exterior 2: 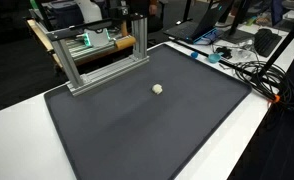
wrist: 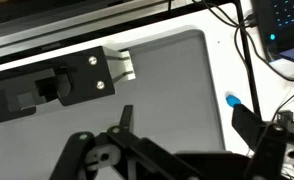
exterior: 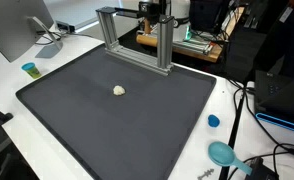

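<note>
My gripper (wrist: 187,122) is open, with nothing between its two dark fingers (wrist: 127,118). It hangs above the back part of a dark grey mat (wrist: 157,75), close to an aluminium frame (exterior: 137,45) whose foot bracket (wrist: 87,75) lies just ahead in the wrist view. In both exterior views the arm's black end (exterior: 152,9) is out of sight. A small cream lump (exterior: 119,90) (exterior 2: 158,88) lies alone on the mat, well away from the gripper. It does not show in the wrist view.
A small blue cap (exterior: 213,121) (wrist: 234,101) sits on the white table (exterior: 237,110) beside the mat's edge. A teal scoop (exterior: 223,153), a teal cup (exterior: 30,69), a monitor (exterior: 17,25), cables (exterior 2: 252,70) and a laptop (exterior 2: 202,25) ring the mat.
</note>
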`<state>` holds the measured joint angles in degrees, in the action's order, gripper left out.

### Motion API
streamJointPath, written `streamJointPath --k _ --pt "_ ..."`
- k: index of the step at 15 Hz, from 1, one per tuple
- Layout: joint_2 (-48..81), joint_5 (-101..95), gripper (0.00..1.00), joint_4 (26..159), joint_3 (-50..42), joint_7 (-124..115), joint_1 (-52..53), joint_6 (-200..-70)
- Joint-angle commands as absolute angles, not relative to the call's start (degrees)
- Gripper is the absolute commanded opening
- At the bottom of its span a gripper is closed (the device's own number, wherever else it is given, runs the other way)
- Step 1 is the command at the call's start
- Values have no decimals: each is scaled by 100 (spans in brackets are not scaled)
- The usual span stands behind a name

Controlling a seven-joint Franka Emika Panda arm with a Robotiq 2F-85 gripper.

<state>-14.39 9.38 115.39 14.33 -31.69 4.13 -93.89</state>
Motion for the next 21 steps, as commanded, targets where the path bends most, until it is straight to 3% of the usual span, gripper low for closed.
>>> streamJointPath --k 1,21 --pt "-1427 918 100 11521 1360 -3188 496 -9374" --pt "-1655 473 100 11891 1329 -3163 413 -9683"
